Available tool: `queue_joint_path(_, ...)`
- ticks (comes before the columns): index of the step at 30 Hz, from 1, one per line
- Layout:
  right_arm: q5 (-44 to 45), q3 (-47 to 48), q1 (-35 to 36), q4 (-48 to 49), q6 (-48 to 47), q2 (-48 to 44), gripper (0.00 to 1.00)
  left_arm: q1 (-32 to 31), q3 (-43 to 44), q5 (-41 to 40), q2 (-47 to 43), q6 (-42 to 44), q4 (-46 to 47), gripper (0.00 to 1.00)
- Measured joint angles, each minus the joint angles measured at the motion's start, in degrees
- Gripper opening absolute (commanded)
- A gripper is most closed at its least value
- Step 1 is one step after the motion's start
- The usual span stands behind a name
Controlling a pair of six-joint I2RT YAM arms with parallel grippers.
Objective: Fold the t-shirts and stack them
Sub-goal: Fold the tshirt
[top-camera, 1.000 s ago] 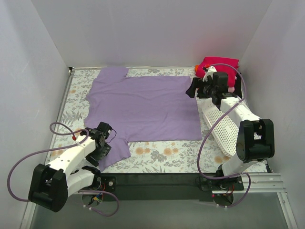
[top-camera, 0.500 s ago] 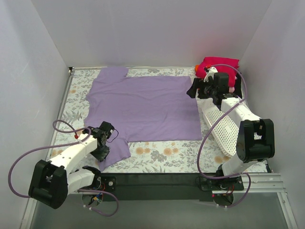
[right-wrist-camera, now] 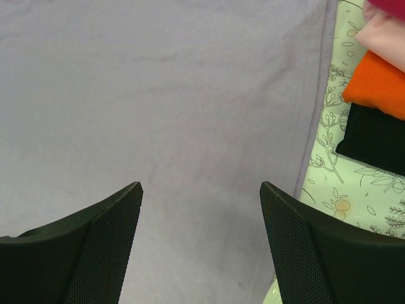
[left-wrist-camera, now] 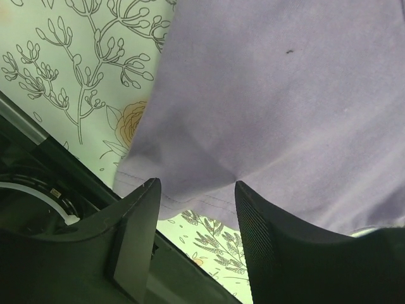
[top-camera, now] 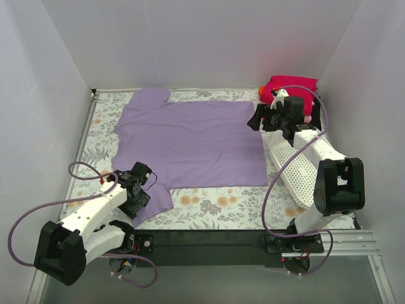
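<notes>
Floral table [top-camera: 215,206] bears lavender shirt [top-camera: 190,142] lying crosswise, hem rightward; left tool [left-wrist-camera: 196,183] and right tool [right-wrist-camera: 200,185] gape, empty.

Purple tee [top-camera: 190,142]: matt, smooth cloth.

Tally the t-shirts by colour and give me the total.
Lavender-purple t-shirt: 1
Magenta t-shirt: 1
Pale pink t-shirt: 1
Orange t-shirt: 1
Black t-shirt: 1
Total: 5

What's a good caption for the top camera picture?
Left gripper at the near sleeve of a spread lavender t-shirt, right gripper over its right edge, beside folded shirts.
</notes>
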Motion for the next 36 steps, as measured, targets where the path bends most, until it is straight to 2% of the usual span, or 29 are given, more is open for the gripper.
queue_joint_path(6,-0.5,0.0,0.0,0.0,0.0,0.0,0.68,-0.3,0.2,0.8,5.0,0.0,0.1,0.47)
queue_joint_path(10,-0.5,0.0,0.0,0.0,0.0,0.0,0.68,-0.4,1.1,1.1,8.7,0.0,0.3,0.36)
queue_joint_path(13,-0.4,0.0,-0.1,0.0,0.0,0.0,0.68,-0.5,1.2,1.5,9.1,0.0,0.4,0.05)
queue_joint_path(14,-0.5,0.0,-0.2,0.0,0.0,0.0,0.68,-0.5,1.2,1.6,9.1,-0.2,0.4,0.00)
queue_joint_path(24,-0.5,0.0,-0.4,0.0,0.0,0.0,0.68,-0.6,2.1,1.9,8.3,0.5,0.6,0.00)
queue_joint_path(28,-0.6,0.0,-0.4,0.0,0.0,0.0,0.68,-0.6,8.0,1.8,10.4,7.2,3.8,0.00)
queue_joint_path(32,-0.7,0.0,-0.4,0.0,0.0,0.0,0.69,-0.6,14.6,3.8,16.5,15.1,10.4,0.00)
queue_joint_path(36,-0.7,-0.1,-0.4,0.0,0.0,0.0,0.69,-0.6,15.4,6.4,19.4,20.7,16.1,0.00)
